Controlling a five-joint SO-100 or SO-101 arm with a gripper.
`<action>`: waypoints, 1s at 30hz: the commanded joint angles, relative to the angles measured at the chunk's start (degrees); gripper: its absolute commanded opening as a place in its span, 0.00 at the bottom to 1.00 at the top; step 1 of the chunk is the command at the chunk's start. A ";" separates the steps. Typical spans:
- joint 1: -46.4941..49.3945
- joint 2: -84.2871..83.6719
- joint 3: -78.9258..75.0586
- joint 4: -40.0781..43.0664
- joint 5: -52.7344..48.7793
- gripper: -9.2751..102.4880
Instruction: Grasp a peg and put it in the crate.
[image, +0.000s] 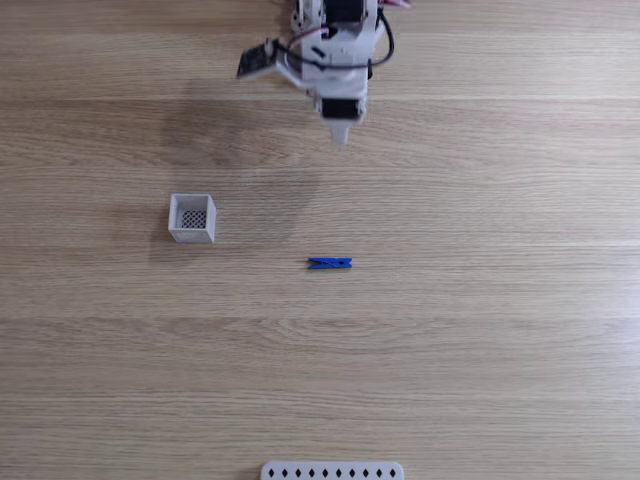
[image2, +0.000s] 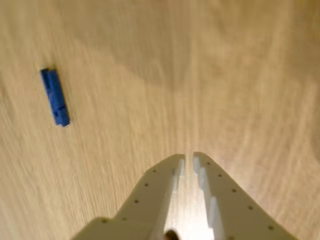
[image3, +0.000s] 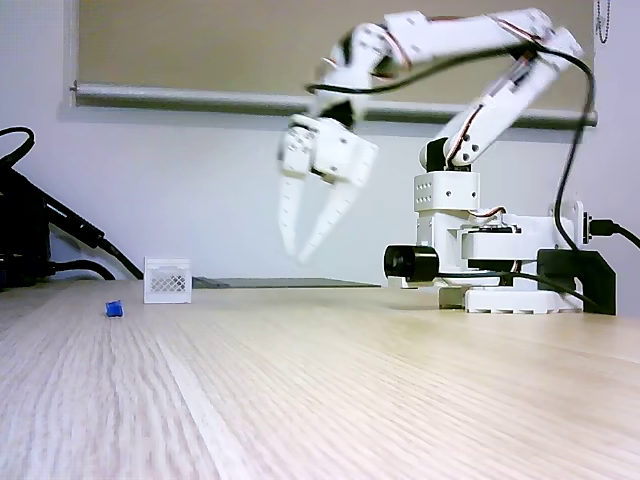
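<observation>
White two-finger gripper (image2: 188, 157) sits closest in my wrist view, tips nearly pressed together w/ a thin slit between, pinching nothing, hanging above the light wood-grain table (image2: 240, 75). Slim bright blue clothes peg (image2: 55, 97) lies flat at approx 10 o'clock from the tips, well apart. In a fixed view, small white square crate w/ dark mesh bottom (image: 192, 219) sits at 10 o'clock from the peg.

Bright even light, soft shadows on the table (image: 480, 350), blurred wrist view.
</observation>
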 joint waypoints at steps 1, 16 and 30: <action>3.96 -10.11 -16.26 0.26 -6.86 0.08; 0.26 -47.29 -59.68 12.04 -1.05 0.09; -1.93 -61.61 -76.03 14.59 0.70 0.24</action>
